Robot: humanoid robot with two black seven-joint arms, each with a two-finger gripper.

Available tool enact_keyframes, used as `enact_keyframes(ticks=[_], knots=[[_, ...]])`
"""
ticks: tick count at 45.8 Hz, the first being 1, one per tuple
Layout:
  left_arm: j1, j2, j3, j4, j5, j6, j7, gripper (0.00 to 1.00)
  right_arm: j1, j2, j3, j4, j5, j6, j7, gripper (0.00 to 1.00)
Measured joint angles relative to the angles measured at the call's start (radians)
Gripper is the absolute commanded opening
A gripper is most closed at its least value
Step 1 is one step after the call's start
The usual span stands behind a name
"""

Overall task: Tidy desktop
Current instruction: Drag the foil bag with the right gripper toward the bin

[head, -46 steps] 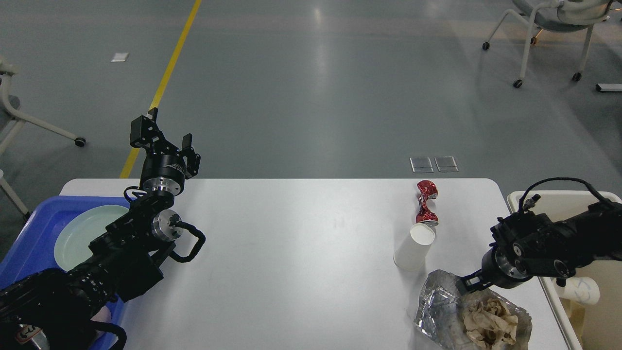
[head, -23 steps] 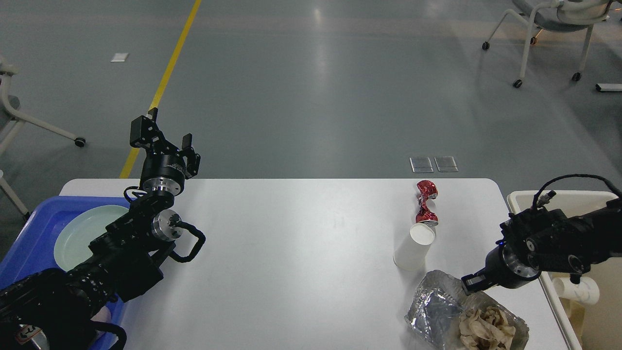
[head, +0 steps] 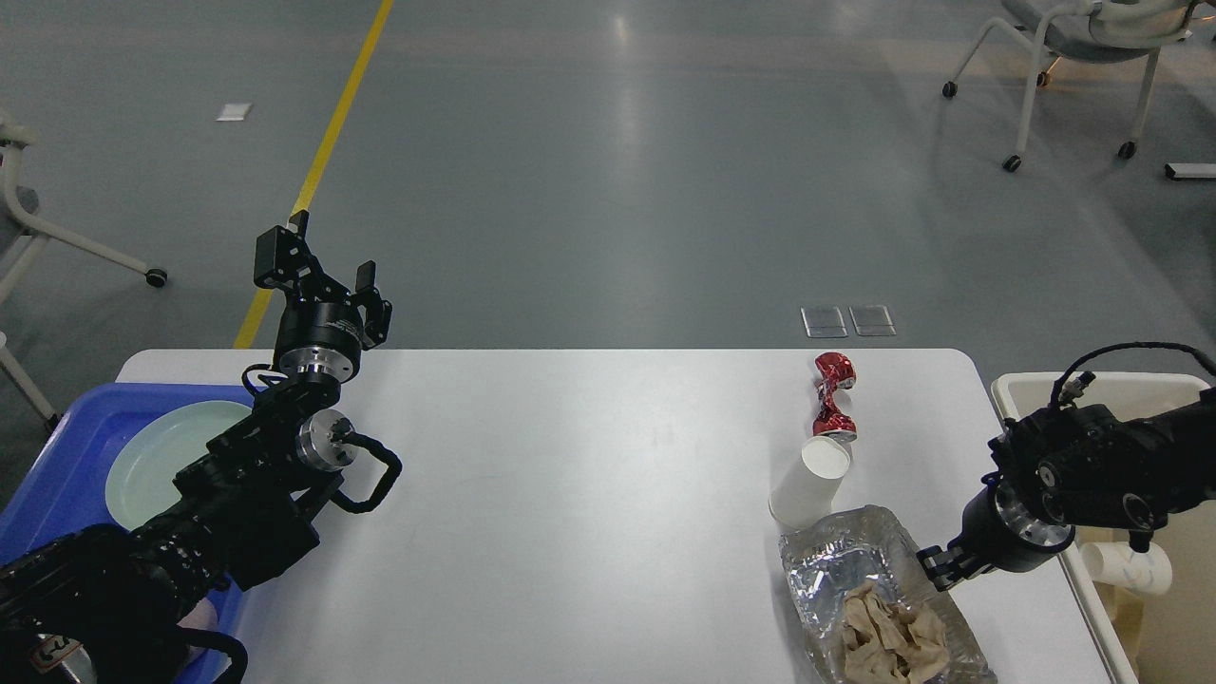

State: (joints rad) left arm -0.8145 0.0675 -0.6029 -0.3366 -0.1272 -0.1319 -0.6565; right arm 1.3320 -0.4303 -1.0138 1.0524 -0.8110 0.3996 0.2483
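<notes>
The white desktop (head: 589, 494) carries a crushed red can (head: 833, 396) at the far right. A white paper cup (head: 810, 483) stands upside down just in front of the can. A crumpled foil tray (head: 836, 570) with brown paper wads (head: 888, 641) sits at the front right. My right gripper (head: 936, 567) grips the foil tray's right rim, its fingers small and dark. My left gripper (head: 328, 256) is open and empty, raised over the table's far left edge.
A blue plastic tray (head: 57, 456) with a pale green plate (head: 157, 456) stands at the left, partly under my left arm. A beige bin (head: 1121, 389) stands off the table's right edge with a white cup (head: 1135, 567) inside. Wheeled chairs stand on the floor beyond.
My right gripper has moved slightly to the right. The foil tray has turned and shifted left, toward the paper cup. The left arm has not moved.
</notes>
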Motion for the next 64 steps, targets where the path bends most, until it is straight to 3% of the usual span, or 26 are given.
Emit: enact_keyframes(ticks=[10,18,41,64], knots=[[0.000,0.000,0.000,0.000,0.001,0.000,0.000,1.00,0.053,-0.037,0.001,0.012,0.001,0.052,0.076,0.00],[0.000,0.000,0.000,0.000,0.001,0.000,0.000,1.00,0.103,-0.084,0.001,0.058,0.001,0.090,0.103,0.00],[0.000,0.000,0.000,0.000,0.001,0.000,0.000,1.00,0.299,-0.269,-0.001,0.212,0.001,0.259,0.131,0.00],[0.000,0.000,0.000,0.000,0.000,0.000,0.000,1.00,0.513,-0.368,0.001,0.294,0.001,0.427,0.135,0.00]])
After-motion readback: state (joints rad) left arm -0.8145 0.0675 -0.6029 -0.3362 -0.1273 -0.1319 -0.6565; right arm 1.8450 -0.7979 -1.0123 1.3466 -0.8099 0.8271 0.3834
